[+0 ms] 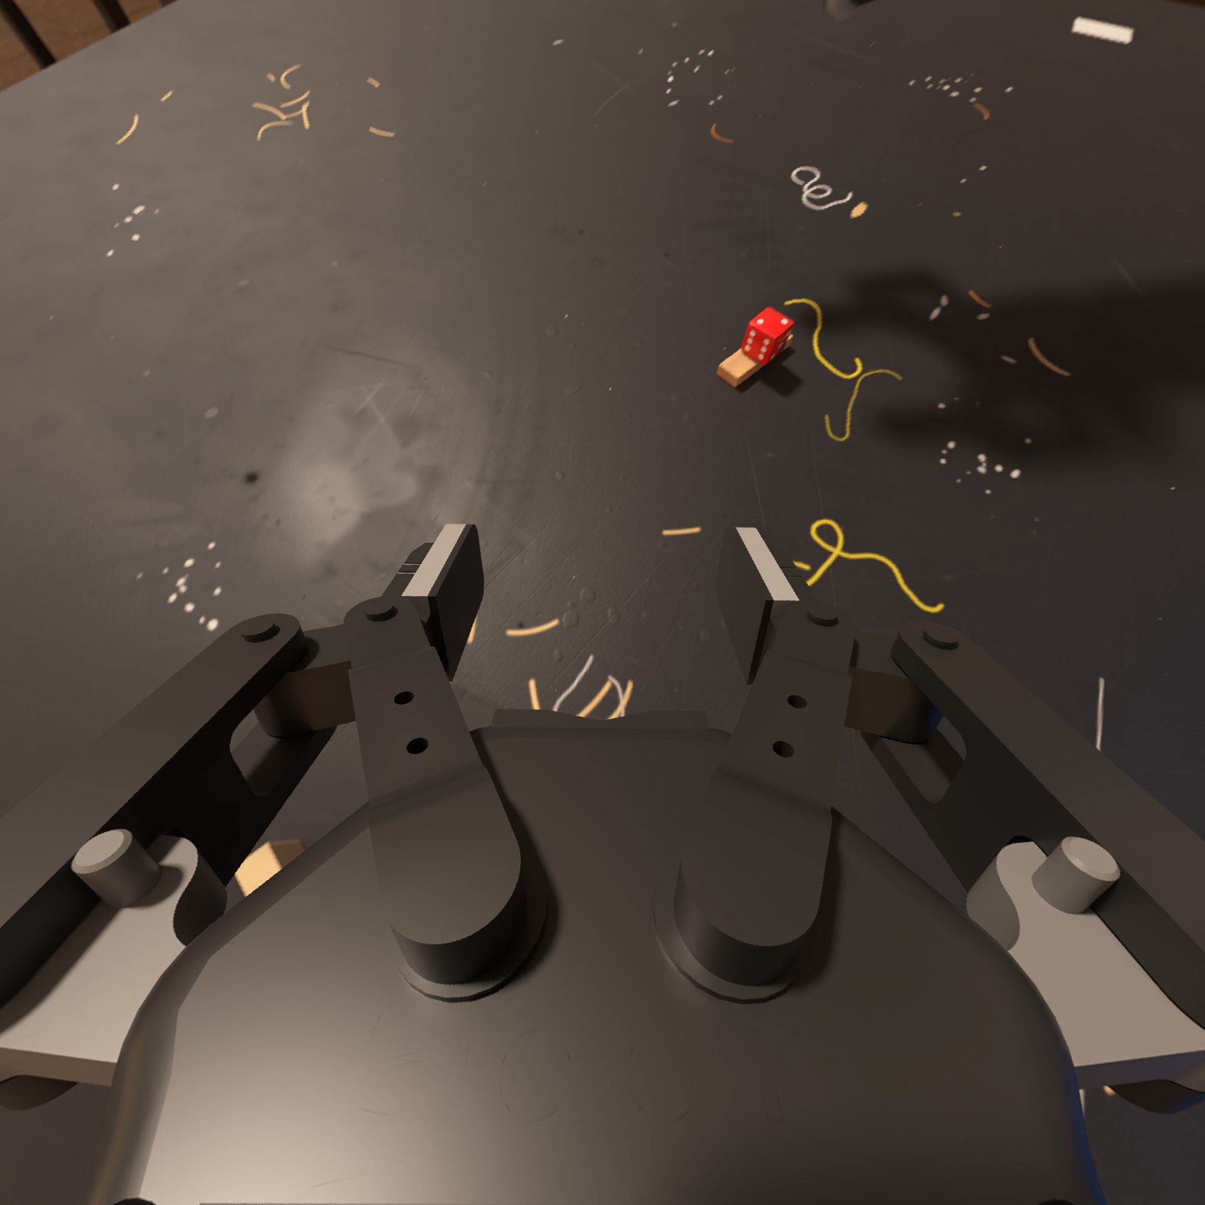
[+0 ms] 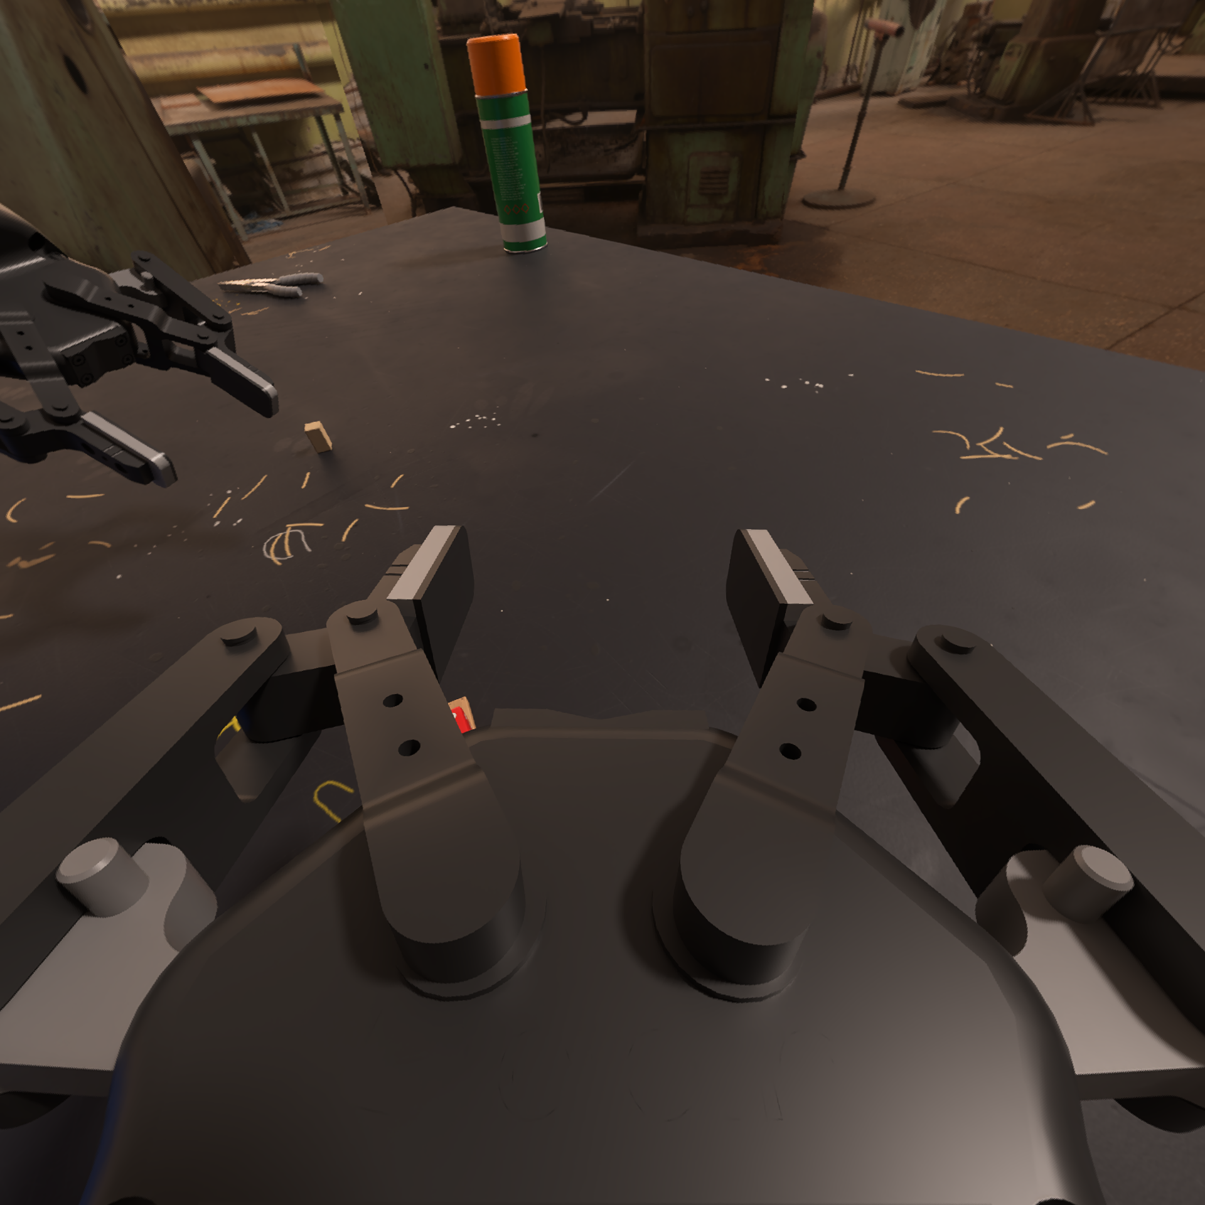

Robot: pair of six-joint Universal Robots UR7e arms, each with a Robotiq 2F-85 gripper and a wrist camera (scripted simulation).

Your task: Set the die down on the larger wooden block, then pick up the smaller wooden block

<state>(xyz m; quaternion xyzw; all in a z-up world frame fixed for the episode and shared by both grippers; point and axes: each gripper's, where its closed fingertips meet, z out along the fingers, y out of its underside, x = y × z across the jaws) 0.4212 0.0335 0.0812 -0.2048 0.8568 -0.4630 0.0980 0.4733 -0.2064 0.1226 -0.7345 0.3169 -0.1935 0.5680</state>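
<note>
Die on block, small block apart

We see the die (image 1: pixel 768 334) resting on the far end of the larger wooden block (image 1: pixel 739 370) on the table (image 1: pixel 456 261). The smaller wooden block (image 2: pixel 318 435) lies well apart, just before the left gripper (image 2: pixel 218 430); a spray can (image 2: pixel 510 143) stands at the table's far edge.

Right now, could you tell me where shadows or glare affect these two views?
Left wrist view: a pale glare patch on the table, and a broad dark shadow right of the die. Right wrist view: even light, straight edges bowed by the wide lens.
</note>
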